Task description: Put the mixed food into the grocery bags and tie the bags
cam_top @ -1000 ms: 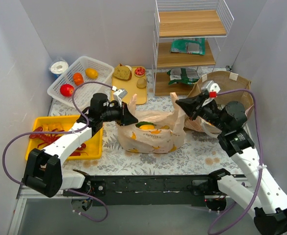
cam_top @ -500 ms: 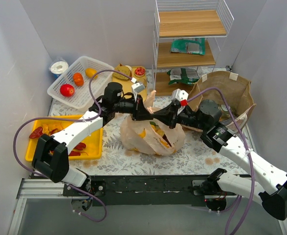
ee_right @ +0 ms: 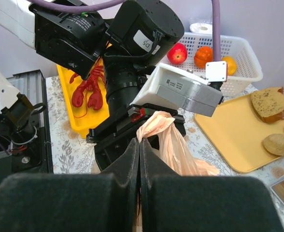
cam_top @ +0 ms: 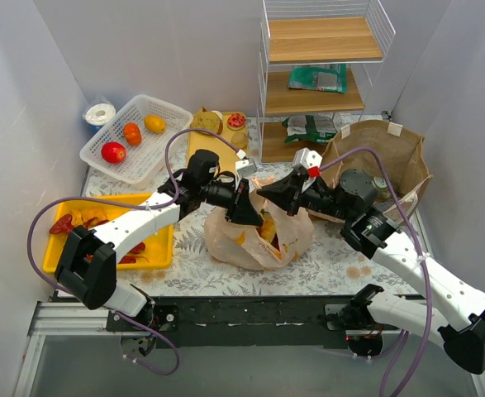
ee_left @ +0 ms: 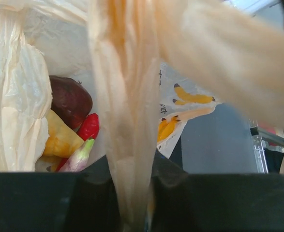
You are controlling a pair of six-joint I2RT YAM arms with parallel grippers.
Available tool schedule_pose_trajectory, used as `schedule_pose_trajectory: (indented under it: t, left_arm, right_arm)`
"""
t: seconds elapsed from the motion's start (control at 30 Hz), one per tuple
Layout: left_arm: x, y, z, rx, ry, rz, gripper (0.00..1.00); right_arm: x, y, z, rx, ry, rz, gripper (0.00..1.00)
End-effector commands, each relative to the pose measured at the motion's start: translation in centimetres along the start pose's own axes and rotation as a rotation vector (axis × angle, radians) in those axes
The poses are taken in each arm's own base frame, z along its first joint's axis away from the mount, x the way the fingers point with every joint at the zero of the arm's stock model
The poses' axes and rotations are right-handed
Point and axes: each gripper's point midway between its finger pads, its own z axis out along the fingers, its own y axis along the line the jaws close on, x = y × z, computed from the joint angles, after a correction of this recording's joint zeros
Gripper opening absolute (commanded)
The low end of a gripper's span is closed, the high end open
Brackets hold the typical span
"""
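Top external view has both arms reaching in to meet over the plastic bag (cam_top: 259,236), which stands mid-table on the flowered cloth, just in front of the yellow tray (cam_top: 217,161) that carries the bread; the brown paper bag (cam_top: 391,153) sits close by at the right, beside the shelf. From where I stand the left gripper (cam_top: 246,203) and the right gripper (cam_top: 277,197) are almost nose to nose above the bag's mouth, each with a handle.

Left wrist view shows a strand of the peach film pinched between that gripper's fingers (ee_left: 98,203); below it, inside the bag, lie a red pepper (ee_left: 87,128), a yellow pepper (ee_left: 59,140) and something dark brown (ee_left: 69,99). Right wrist view shows the right fingers (ee_right: 117,169) pressed flat together, with a sliver of peach film caught low between them, so I take it they clench the other handle; the left arm's handle hangs bunched just ahead of them.

I judge this to be the tying of the plastic bag, with the handles brought together to cross. To do it well: keep both strands taut but gently so, since the film looks thin enough to tear; lift no higher than needed, lest the bag tip and spill; let neither handle go until the other arm has it looped through and caught.
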Motion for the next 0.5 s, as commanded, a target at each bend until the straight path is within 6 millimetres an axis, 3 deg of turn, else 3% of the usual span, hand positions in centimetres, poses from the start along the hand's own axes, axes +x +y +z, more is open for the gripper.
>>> schedule_pose_trajectory:
  t: [0.0, 0.07, 0.17, 0.47]
  left_arm:
    - [-1.0, -1.7, -0.6, 0.031, -0.020, 0.055, 0.23]
    - [-1.0, -1.6, -0.6, 0.024, -0.027, 0.060, 0.39]
    - [-1.1, -2.0, -0.8, 0.034, -0.034, 0.067, 0.51]
    - [-1.6, -4.2, -1.4, 0.095, -0.064, 0.104, 0.73]
  right_arm:
    - [-0.3, 0.7, 0.5, -0.044, -0.013, 0.026, 0.01]
    - [0.3, 0.8, 0.6, -0.048, -0.002, 0.043, 0.01]
    - [1.0, 0.6, 0.8, -0.040, 0.009, 0.061, 0.01]
    - [2.2, 0.1, 1.1, -0.015, 0.021, 0.082, 0.01]
